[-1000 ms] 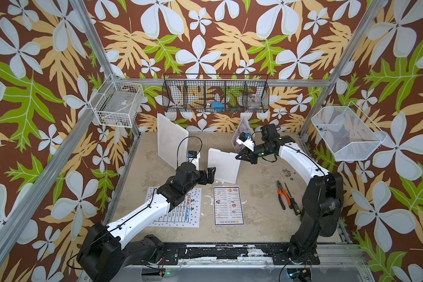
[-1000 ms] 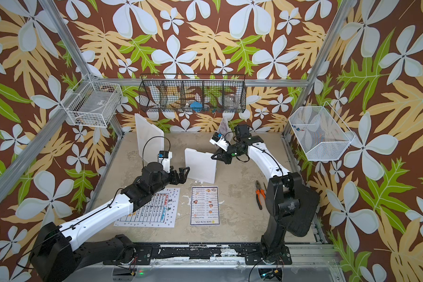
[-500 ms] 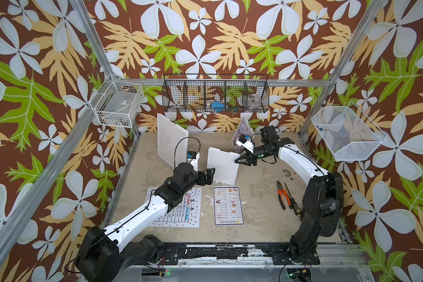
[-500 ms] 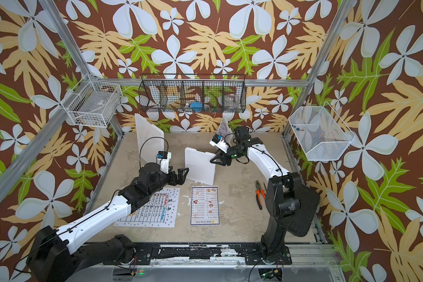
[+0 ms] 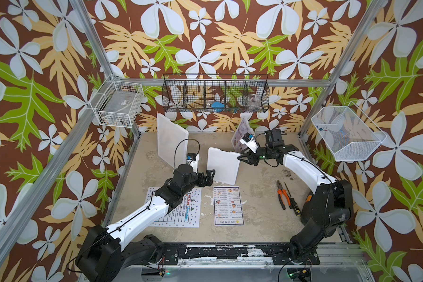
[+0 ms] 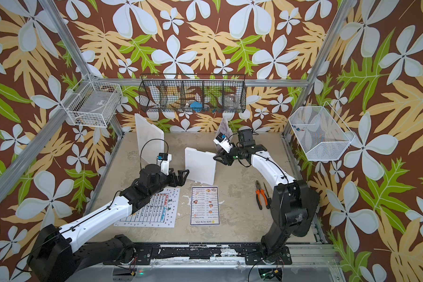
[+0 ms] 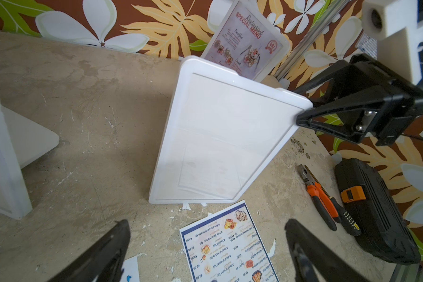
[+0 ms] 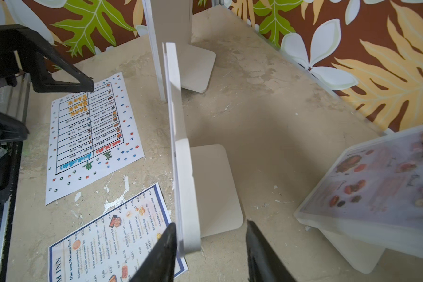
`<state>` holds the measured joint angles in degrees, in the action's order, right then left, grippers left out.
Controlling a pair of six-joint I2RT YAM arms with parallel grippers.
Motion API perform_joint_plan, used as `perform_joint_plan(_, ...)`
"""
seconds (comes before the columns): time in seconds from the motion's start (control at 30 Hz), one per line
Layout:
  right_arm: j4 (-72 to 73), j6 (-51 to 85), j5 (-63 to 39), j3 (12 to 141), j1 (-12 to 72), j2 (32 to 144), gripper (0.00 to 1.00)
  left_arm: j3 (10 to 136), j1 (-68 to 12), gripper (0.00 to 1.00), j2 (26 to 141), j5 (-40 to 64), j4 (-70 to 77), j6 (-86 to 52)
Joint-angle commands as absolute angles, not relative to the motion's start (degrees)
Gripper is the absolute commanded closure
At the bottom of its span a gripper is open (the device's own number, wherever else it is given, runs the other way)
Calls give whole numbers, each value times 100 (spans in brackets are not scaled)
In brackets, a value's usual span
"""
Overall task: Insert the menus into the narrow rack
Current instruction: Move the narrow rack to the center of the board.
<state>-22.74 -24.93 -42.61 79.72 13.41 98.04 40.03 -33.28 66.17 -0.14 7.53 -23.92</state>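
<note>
A white upright stand (image 5: 221, 168) with a thin slot, which I take for the narrow rack, stands mid-table. My right gripper (image 5: 244, 158) is open around its top corner (image 8: 186, 234); one finger touches the edge and the other stands apart. My left gripper (image 5: 209, 175) hangs open and empty beside the stand's other side, above the table (image 7: 205, 249). Two menus lie flat: the dotted-border sheet (image 5: 181, 210) partly under my left arm and the DIM SUM INN sheet (image 5: 227, 205). The pinkish SPECIAL MENU (image 7: 244, 41) sits in a tilted stand at the back.
A taller white stand (image 5: 171, 139) is at the back left. Orange pliers (image 5: 282, 194) and a screwdriver (image 5: 292, 202) lie by the right arm's base. A black wire basket (image 5: 215, 95) hangs on the back wall, white wire baskets on the left (image 5: 117, 105) and right (image 5: 347, 134) walls.
My right gripper's jaws have opened at the stand's top corner. The left arm has shifted only slightly, and the stand and menus have stayed in place.
</note>
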Motion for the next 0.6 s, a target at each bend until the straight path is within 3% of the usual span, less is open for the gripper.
perform_joint_plan(0.0, -2064, -2295, -4000, 7962, 1331, 9789, 55, 3952, -3320, 0, 6570, -72, 907, -2467)
perform_joint_plan(0.4, -1862, -2129, -4246, 7743, 1325, 9628, 54, 3850, -3319, 0, 6537, -255, 850, -2583)
perform_joint_plan(0.57, -1241, -1326, -4255, 7224, 1334, 9256, 54, 3769, -3322, 0, 6536, -120, 824, -2628)
